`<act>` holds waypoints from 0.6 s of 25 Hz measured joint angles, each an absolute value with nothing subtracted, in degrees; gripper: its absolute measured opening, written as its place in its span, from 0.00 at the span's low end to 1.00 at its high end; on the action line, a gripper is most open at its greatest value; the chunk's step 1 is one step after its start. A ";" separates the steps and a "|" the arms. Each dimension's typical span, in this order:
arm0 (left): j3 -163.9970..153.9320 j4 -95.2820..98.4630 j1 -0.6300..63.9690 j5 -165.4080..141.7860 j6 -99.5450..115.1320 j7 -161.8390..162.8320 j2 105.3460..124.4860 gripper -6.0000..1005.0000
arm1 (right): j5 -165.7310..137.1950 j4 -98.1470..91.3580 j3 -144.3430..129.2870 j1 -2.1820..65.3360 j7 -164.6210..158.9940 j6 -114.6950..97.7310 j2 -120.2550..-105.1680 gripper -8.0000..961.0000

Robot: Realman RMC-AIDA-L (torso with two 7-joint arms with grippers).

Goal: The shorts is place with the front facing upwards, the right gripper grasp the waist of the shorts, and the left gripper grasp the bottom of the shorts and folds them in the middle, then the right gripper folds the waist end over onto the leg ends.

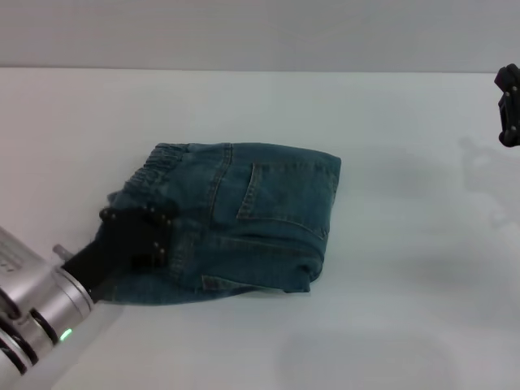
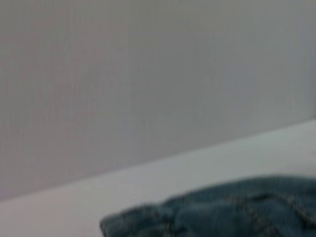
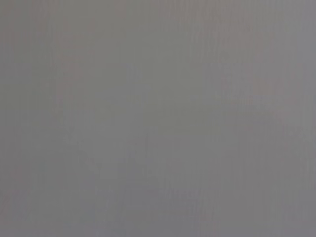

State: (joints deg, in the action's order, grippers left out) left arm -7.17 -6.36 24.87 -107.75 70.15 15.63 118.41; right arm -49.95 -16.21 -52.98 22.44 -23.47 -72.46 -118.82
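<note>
Left gripper: black claw on a silver-grey wrist block with a green light, reaching in from the lower left corner of the head view; lying over the left edge of the shorts, fingers pressed onto the denim; whether spread or pinched onto cloth, cannot tell.
Shorts: blue denim, folded into a compact bundle near the middle of the worktop, slightly left of centre; back pocket facing up.
Waist of the shorts: ruffled elastic band at the upper left corner of the bundle, just above the left gripper.
Left wrist view: a rumpled denim edge low in the picture, pale worktop and grey wall behind it.
Worktop: white, smooth, spanning the whole scene.
Right gripper: black claw at the far right edge of the head view, raised, well apart from the shorts; only partly in view, finger state cannot be told.
Right wrist view: plain grey only.
</note>
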 joint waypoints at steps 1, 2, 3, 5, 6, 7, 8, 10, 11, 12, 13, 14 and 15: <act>-7.05 -6.23 24.82 -107.61 72.24 15.63 118.34 0.00 | -49.94 -16.18 -52.98 22.47 -23.47 -72.43 -118.82 0.01; -6.61 -6.14 24.82 -107.54 74.65 15.63 118.27 0.00 | -49.93 -16.16 -52.98 22.50 -23.47 -72.41 -118.83 0.01; -5.87 -6.08 24.81 -107.54 76.80 15.62 118.22 0.00 | -49.93 -16.15 -52.98 22.51 -23.46 -72.41 -118.84 0.01; -3.36 -5.98 25.03 -107.48 81.70 15.61 118.18 0.00 | -49.92 -16.09 -52.98 22.51 -23.45 -72.53 -118.91 0.01; -1.91 -5.97 25.17 -107.51 83.69 15.61 118.18 0.00 | -49.92 -16.02 -52.98 22.47 -23.43 -72.63 -118.94 0.01; -0.04 -5.96 25.44 -107.47 85.41 15.61 118.18 0.00 | -49.92 -15.95 -52.98 22.40 -23.36 -72.70 -118.96 0.01; 2.34 -5.98 25.79 -107.48 87.29 15.60 118.21 0.00 | -49.91 -15.83 -52.99 22.32 -23.17 -72.76 -118.99 0.01; 6.39 -6.11 26.30 -107.47 89.66 15.59 118.23 0.00 | -49.87 -15.73 -52.98 22.06 -22.50 -72.85 -119.03 0.01; 8.59 -6.22 26.47 -107.48 90.44 15.59 118.21 0.00 | -49.85 -15.70 -52.94 21.89 -22.10 -72.88 -119.05 0.01; 10.58 -6.33 26.55 -107.48 90.99 15.58 118.19 0.00 | -49.83 -15.68 -52.83 21.57 -21.75 -72.90 -119.06 0.01; 12.86 -6.40 26.49 -107.47 91.41 15.59 118.18 0.00 | -49.81 -15.67 -52.61 21.30 -21.51 -72.92 -119.07 0.01; 15.18 -6.45 26.26 -107.45 91.79 15.63 118.18 0.00 | -49.78 -15.67 -52.20 20.86 -21.33 -72.94 -119.08 0.01; 17.03 -6.50 25.79 -107.47 92.05 15.66 118.19 0.00 | -49.77 -15.66 -51.52 20.42 -21.21 -73.04 -119.08 0.01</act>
